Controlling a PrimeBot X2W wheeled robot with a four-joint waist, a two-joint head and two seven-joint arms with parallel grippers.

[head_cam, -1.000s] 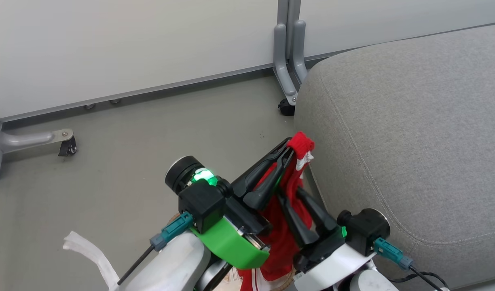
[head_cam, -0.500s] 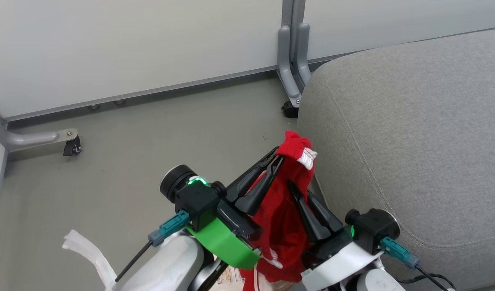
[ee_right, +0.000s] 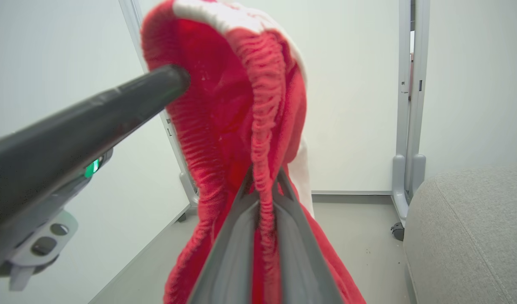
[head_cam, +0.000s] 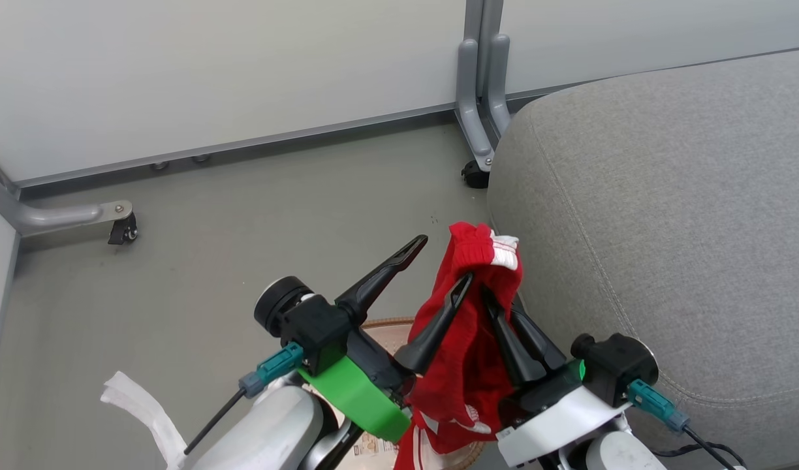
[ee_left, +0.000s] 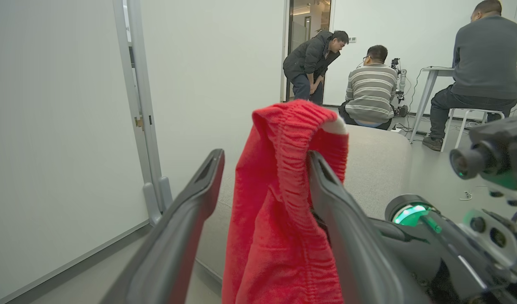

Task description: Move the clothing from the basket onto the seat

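Hanging red clothing (head_cam: 468, 339), ribbed waistband, white panel, beside the seat (head_cam: 667, 228), over the basket (head_cam: 380, 324): right fingers (ee_right: 237, 236) pinch the waistband, left fingers (head_cam: 380, 277) spread wide, perhaps touching fabric. Left wrist view adds three people (ee_left: 370, 90).

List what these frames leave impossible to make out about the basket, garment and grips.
The basket: head view, a sliver of brown rim shows; the left gripper and the clothing hide its inside, so a second garment cannot be told.
The clothing's lower end: cut off by the bottom edge in all three views.
The right gripper: right wrist view, tips buried in red folds.
The seat: cut off at the head view's right edge.
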